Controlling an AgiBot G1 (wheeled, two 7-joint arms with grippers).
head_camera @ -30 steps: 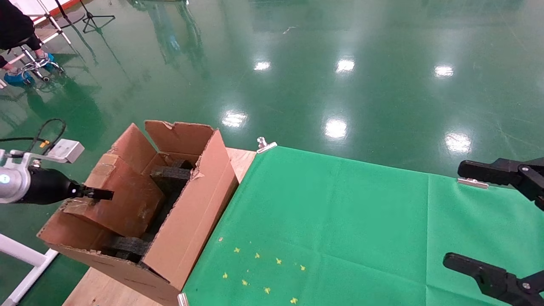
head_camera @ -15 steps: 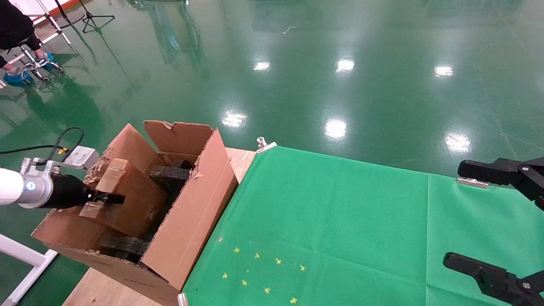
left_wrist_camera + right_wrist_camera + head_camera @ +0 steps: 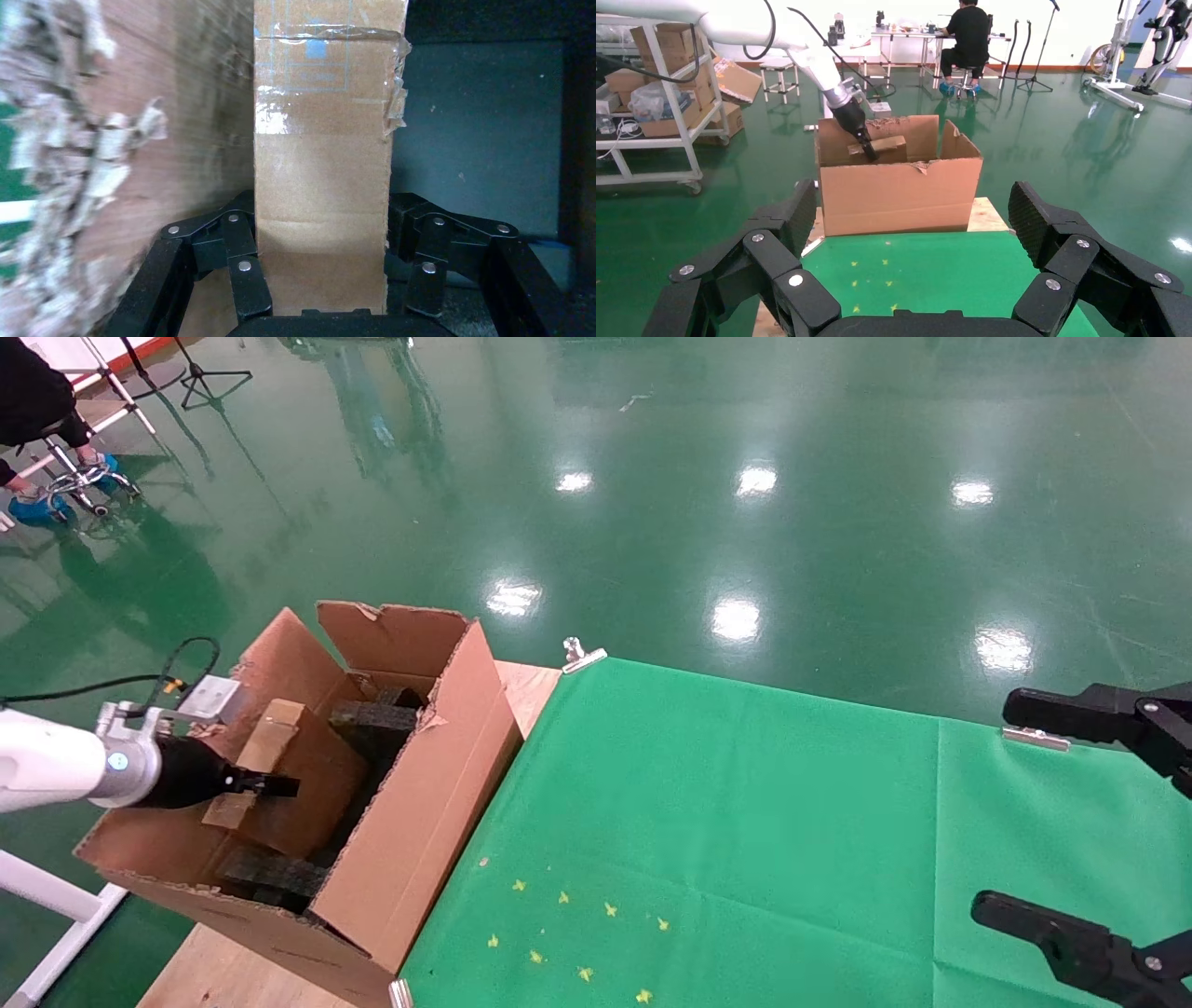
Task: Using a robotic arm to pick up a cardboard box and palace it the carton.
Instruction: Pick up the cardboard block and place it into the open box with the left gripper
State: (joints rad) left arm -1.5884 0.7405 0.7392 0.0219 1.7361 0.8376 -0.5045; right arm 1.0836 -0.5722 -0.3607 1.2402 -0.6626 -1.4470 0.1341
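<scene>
The robotic arm on my left (image 3: 47,770) reaches over the near-left flap of the carton (image 3: 419,803). My left gripper (image 3: 272,786) is shut on the narrow end of the cardboard box (image 3: 312,775), which sits tilted inside the carton between black foam blocks (image 3: 372,717). In the left wrist view the box (image 3: 323,126) fills the gap between both fingers (image 3: 242,260), with the ragged carton wall beside it. My right gripper (image 3: 1038,812) is open and empty at the far right over the green cloth. The right wrist view shows the carton (image 3: 898,193) and the box (image 3: 884,147) inside it.
A green cloth (image 3: 745,840) covers the table to the right of the carton, held by metal clips (image 3: 582,656). Small yellow marks (image 3: 577,933) dot its near part. A white frame bar (image 3: 47,896) stands at the lower left. A person sits far off at the left (image 3: 37,393).
My left gripper has moved right and down with the cardboard box, carrying it deeper into the carton. The right arm has not moved.
</scene>
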